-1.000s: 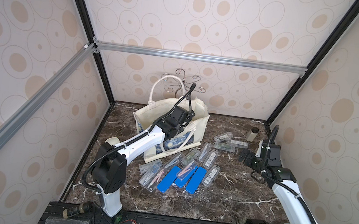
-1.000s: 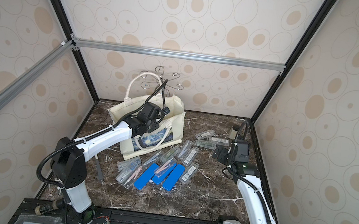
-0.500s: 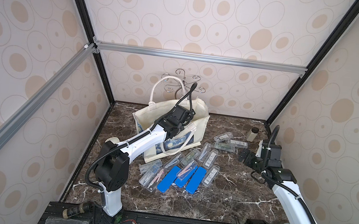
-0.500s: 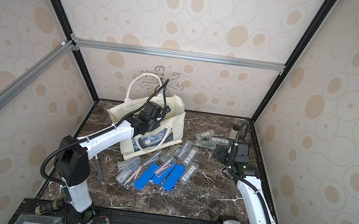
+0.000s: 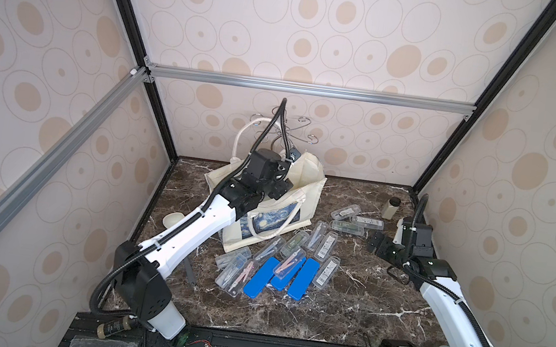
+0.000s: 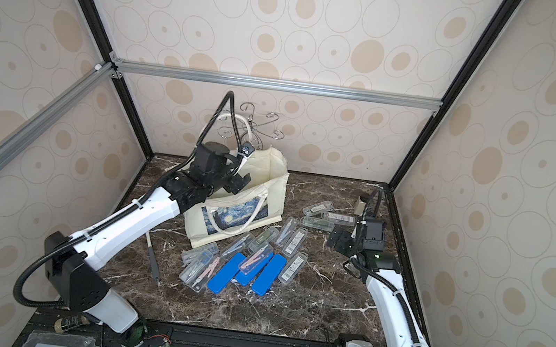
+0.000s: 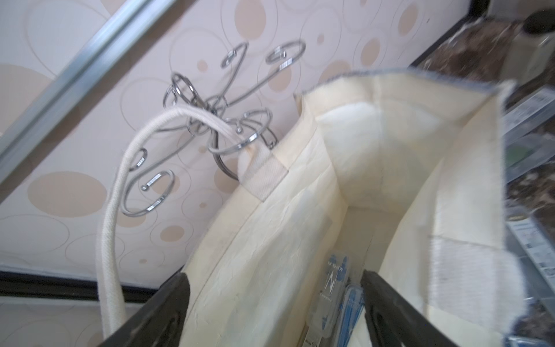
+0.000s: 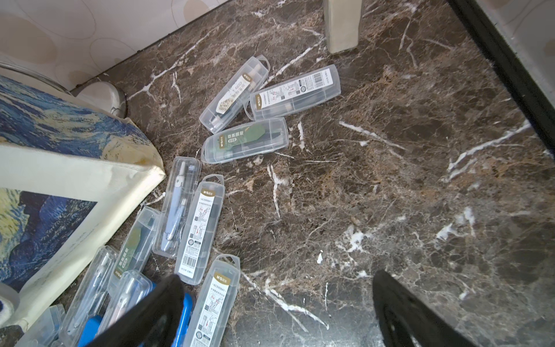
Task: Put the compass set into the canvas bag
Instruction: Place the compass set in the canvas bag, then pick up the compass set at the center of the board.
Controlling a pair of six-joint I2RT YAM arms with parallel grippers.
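The left gripper (image 7: 274, 279) hangs over the open bag (image 5: 306, 182), jaws apart. A compass case (image 7: 330, 291) lies inside, between them. The bag stands far-left on the table (image 5: 361, 302) — more cases (image 5: 327, 243) lie just near-right of it. The right gripper (image 8: 277, 300) hovers at the right, jaws apart, empty.

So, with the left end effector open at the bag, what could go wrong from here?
1. The left end effector stands at the bag mouth, close to the handle, which seems hung on the hooks; withdrawing could snag it and tip the bag.
2. The cases in front of the bag overlap, so the next grasp might take two or push some away.
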